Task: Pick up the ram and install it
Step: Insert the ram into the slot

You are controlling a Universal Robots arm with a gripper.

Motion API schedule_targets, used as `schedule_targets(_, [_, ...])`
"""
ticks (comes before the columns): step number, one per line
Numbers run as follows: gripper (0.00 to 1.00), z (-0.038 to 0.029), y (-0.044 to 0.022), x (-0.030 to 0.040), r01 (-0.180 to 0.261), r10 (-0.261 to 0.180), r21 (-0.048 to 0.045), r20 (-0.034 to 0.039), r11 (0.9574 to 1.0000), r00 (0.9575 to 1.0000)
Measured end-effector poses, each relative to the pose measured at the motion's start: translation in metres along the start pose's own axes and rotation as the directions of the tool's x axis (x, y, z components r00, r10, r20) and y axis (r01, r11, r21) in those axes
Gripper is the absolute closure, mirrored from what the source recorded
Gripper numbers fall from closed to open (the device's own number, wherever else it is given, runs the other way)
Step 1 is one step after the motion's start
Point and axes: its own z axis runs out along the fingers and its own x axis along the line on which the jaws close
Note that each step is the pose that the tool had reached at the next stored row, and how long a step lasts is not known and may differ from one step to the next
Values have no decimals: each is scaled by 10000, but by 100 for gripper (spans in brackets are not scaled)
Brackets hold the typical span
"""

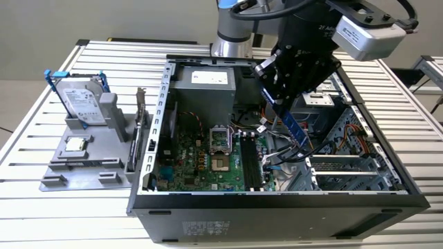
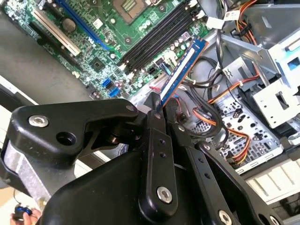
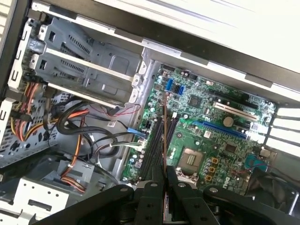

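The claw is clamped around the middle of the ram, which hangs tilted inside the open computer case, above and near the black memory slots. To seat it well, I judge the stick must be level, parallel to one slot and centred over it.

A slatted aluminium table is spanning the exterior view. A plain grey wall is standing at twelve o'clock, pale floor showing at nine, another slatted table at three.

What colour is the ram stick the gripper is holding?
The ram is blue, clearest in the second wrist view.
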Motion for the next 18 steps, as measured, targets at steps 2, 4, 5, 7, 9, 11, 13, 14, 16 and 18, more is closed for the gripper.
schedule_targets(2, [100, 0, 0, 0, -179, 179, 1, 4, 9998, 9998])
schedule_targets(4, [100, -1, 0, 0, -362, 362, 2, 8, 9993, 9993])
schedule_targets(5, [100, -1, 0, 0, -456, 456, 3, 9, 9990, 9990])
schedule_targets(7, [100, -1, 0, 0, -642, 642, 5, 12, 9979, 9979])
schedule_targets(9, [100, 0, 0, 0, -834, 834, 9, 15, 9965, 9965])
schedule_targets(11, [100, 0, 0, 0, -1021, 1021, 11, 18, 9948, 9948])
schedule_targets(13, [100, 0, 0, 0, -1213, 1213, 13, 21, 9926, 9926])
schedule_targets(14, [100, 0, 0, 0, -1311, 1311, 14, 23, 9914, 9914])
schedule_targets(16, [100, 0, 0, 0, -1502, 1502, 15, 27, 9887, 9887])
schedule_targets(18, [100, 0, 0, 0, -1690, 1690, 18, 30, 9856, 9856])
